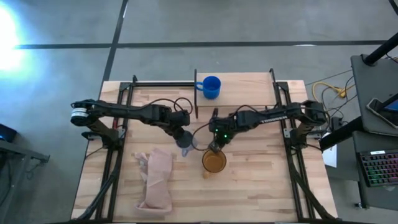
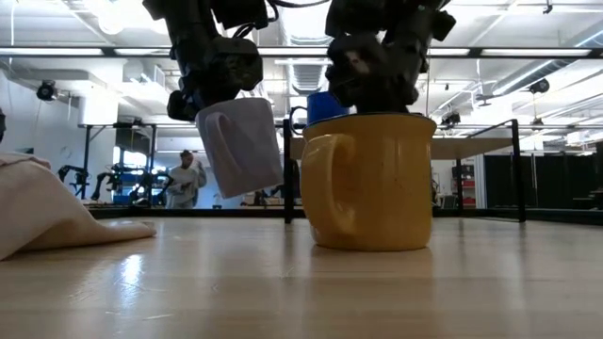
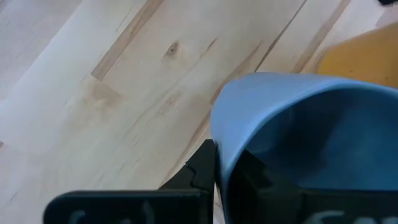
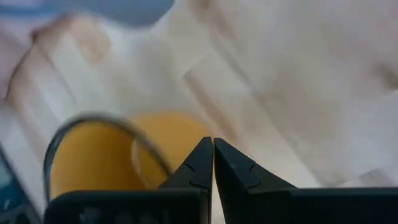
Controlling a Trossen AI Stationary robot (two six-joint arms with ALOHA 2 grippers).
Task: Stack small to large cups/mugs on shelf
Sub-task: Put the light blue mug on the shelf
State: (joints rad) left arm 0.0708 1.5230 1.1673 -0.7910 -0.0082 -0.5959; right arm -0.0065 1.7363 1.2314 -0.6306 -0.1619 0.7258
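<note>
A grey-blue mug [image 2: 243, 143] hangs tilted above the table with my left gripper [image 3: 224, 158] shut on its rim. To its right the yellow-orange mug [image 1: 214, 163] stands upright on the tabletop. My right gripper [image 4: 212, 144] is shut just above it, at the rim on its far side. The small bright blue mug [image 1: 211, 87] stands on the shelf [image 1: 242, 84] at the far edge, handle toward the left. My left gripper pinches the grey-blue mug's wall at the rim [image 3: 219, 146], one finger [image 3: 200, 169] outside and one [image 3: 252, 177] inside. The fingers slant down from the table's left. The mug hangs clear of the table, tilted, its handle [image 2: 211, 141] toward the left. My right gripper: I cannot tell whether its shut fingertips touch the yellow-orange mug's rim [image 4: 152, 155].
A pinkish-beige cloth [image 1: 155, 180] lies crumpled near the table's front left. Black frame rails [image 1: 118, 124] run along both table sides and across the far edge. A person [image 2: 188, 177] stands far off in the room behind.
</note>
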